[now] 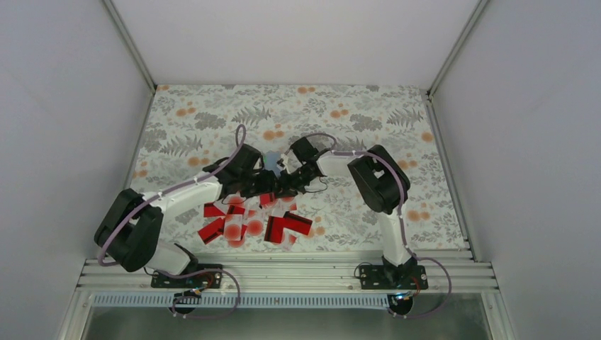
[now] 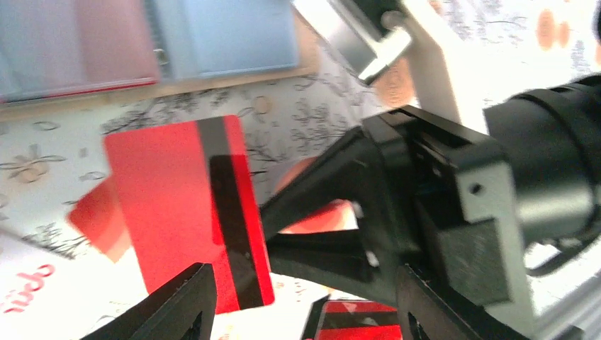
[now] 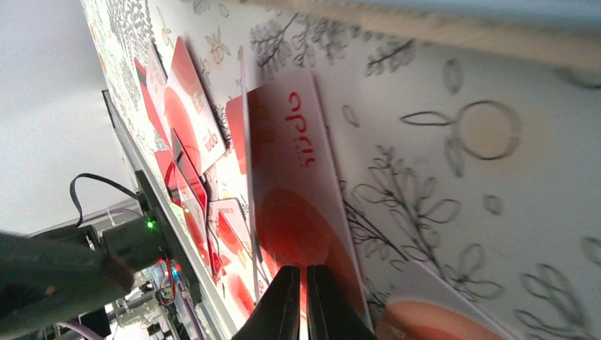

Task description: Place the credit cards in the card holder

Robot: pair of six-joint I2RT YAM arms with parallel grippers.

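Observation:
The card holder lies open at mid-table, blue-grey inner face up, tan rim showing in the left wrist view. Its left pocket looks pinkish. My right gripper is shut on the right edge of a red card with a black stripe, held upright just in front of the holder. In the right wrist view the fingers are together and the card shows only as a thin edge. My left gripper is open and empty, facing that card. Several red and white dotted cards lie nearer me.
A white card with red dots lies flat under the right fingers. Another red card lies below the left fingers. A floral cloth covers the table. A metal rail runs along the near edge. White walls enclose three sides.

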